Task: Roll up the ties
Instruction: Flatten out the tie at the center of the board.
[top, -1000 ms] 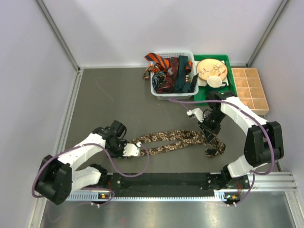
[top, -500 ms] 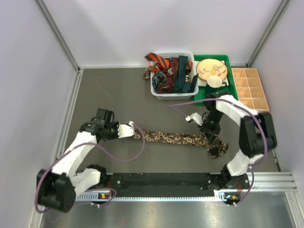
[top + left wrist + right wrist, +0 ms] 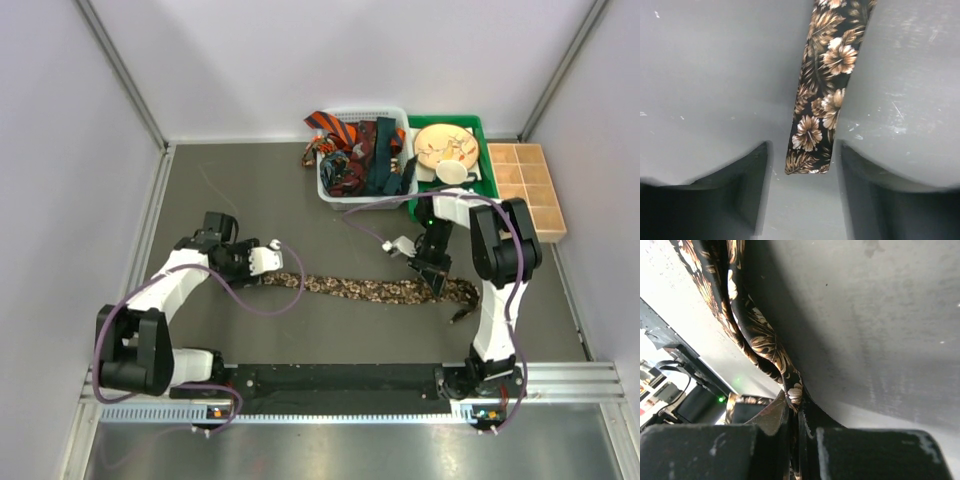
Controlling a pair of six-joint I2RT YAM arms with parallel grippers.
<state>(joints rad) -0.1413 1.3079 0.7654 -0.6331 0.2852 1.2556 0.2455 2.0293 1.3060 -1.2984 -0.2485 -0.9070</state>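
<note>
One brown-and-black flowered tie (image 3: 360, 289) lies stretched in a straight line across the dark table. Its folded middle (image 3: 810, 145) rests flat on the table between the open fingers of my left gripper (image 3: 802, 200), touching neither. From above, the left gripper (image 3: 270, 258) sits at the tie's left end. My right gripper (image 3: 437, 278) is shut on the tie near its wide right end, and the fabric (image 3: 795, 392) comes twisted out of the closed jaws. More ties (image 3: 350, 140), orange-black striped, dark red and dark teal, are piled in the white basket (image 3: 362, 200).
A green tray (image 3: 485, 185) with a plate and a white cup stands right of the basket. A wooden compartment box (image 3: 525, 190) sits at the far right. Grey walls close in the table on three sides.
The tie lay doubled over; the left gripper moved its fold toward the back until the two halves lay one on the other, then opened and let go. The right arm shifted slightly toward the back.
</note>
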